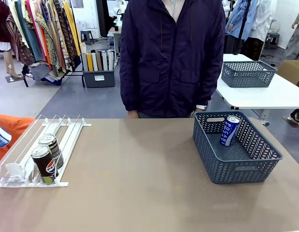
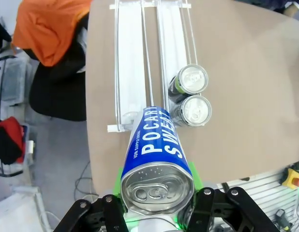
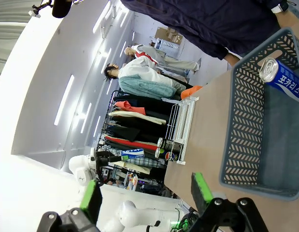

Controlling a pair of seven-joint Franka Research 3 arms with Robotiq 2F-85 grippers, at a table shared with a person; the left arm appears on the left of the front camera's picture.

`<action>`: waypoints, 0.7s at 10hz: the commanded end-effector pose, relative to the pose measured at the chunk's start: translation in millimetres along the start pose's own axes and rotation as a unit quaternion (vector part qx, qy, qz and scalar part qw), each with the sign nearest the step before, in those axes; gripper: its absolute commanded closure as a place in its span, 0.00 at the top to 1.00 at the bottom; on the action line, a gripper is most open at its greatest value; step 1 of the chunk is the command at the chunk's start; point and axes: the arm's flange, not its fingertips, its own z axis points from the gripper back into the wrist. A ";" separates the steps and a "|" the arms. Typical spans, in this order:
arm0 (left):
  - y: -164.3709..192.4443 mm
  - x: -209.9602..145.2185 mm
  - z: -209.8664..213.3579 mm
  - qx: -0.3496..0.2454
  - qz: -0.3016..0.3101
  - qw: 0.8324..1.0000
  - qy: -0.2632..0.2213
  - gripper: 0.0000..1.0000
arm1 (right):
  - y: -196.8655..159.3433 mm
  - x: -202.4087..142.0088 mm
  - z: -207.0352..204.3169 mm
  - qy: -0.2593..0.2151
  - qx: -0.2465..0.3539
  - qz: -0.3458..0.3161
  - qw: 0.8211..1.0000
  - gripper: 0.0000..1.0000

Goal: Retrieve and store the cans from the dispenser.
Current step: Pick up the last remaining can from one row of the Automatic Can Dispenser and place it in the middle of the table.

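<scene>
Far left of the counter, the dispenser has a black can at its low end, with another black can just behind it. The left tool is clenched on a blue can, held up above the rack's low end. Over on the right, a second blue can stands upright on the basket's floor. The right tool is released, pads apart, nothing between them.

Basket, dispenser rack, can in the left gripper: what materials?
Basket: matte grey moulded plastic, by its lattice walls. Dispenser rack: probably white-coated wire or plastic; thin glossy rails. Can: likely aluminium; bare silver top, glossy blue print.
</scene>
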 end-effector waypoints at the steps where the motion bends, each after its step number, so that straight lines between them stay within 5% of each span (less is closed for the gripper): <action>1: -6.6 7.5 3.5 0.010 -0.004 1.000 0.001 0.00 | 3.7 2.6 -1.0 -0.004 0.005 0.003 1.000 1.00; 3: -3.2 1.6 -2.3 0.003 -0.004 1.000 0.004 0.00 | 3.7 2.6 -1.0 -0.004 0.005 0.003 1.000 1.00; 7: -145.8 75.1 -17.2 0.043 -0.110 0.989 -0.087 0.00 | 3.7 2.6 -1.0 -0.004 0.005 0.003 1.000 1.00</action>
